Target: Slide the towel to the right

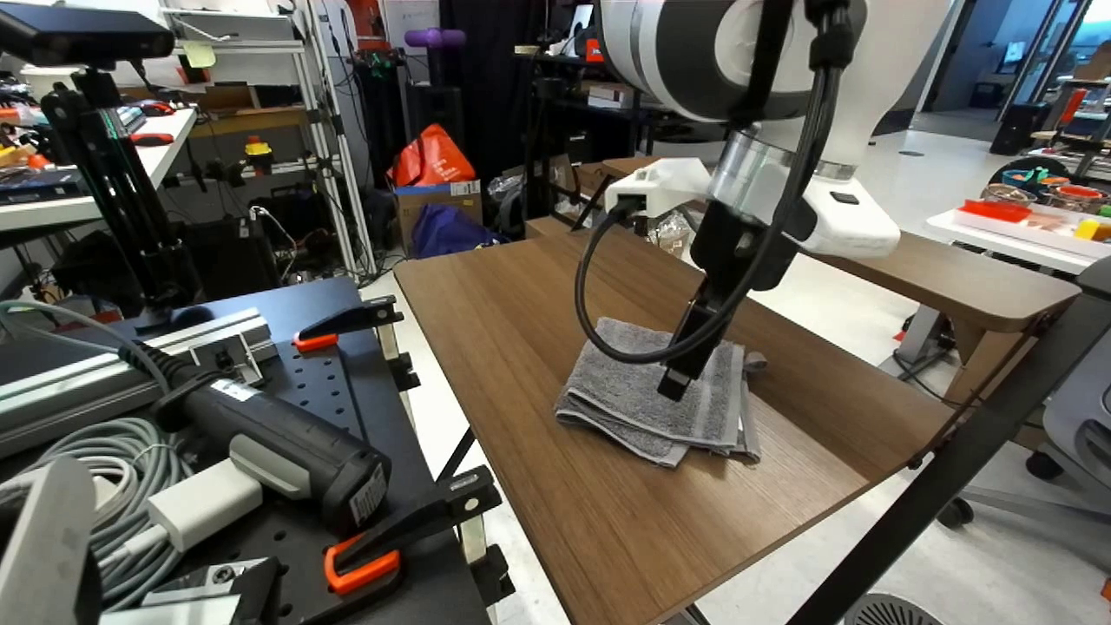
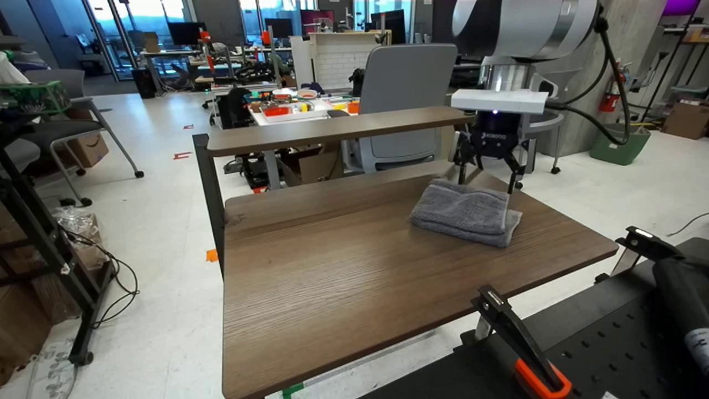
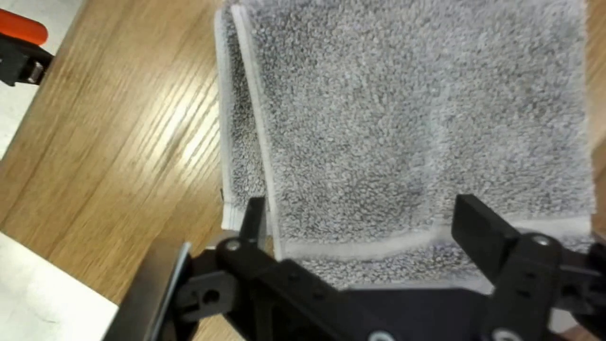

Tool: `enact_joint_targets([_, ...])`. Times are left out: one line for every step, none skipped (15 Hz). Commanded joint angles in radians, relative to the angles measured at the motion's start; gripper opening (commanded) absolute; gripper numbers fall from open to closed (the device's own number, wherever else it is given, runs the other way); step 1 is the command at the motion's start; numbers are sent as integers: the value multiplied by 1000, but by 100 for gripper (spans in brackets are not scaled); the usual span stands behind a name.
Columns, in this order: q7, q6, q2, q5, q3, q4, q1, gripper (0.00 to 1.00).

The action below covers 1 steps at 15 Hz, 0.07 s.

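A folded grey towel lies on the brown wooden table. It shows in both exterior views and fills much of the wrist view. My gripper is open, its two black fingers spread wide with nothing between them. In the wrist view the fingers overlap the towel's hemmed lower edge, one near its left corner and one further right. In the exterior views the gripper points down over the towel near one edge. I cannot tell whether the fingertips touch the cloth.
The brown table has a raised shelf along one side. A black perforated bench stands beside it, with orange-handled clamps at its edge. A grey chair stands behind the shelf.
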Motion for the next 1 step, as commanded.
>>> enact_joint_targets([-1,-2,-2,3,-3,2,5,100])
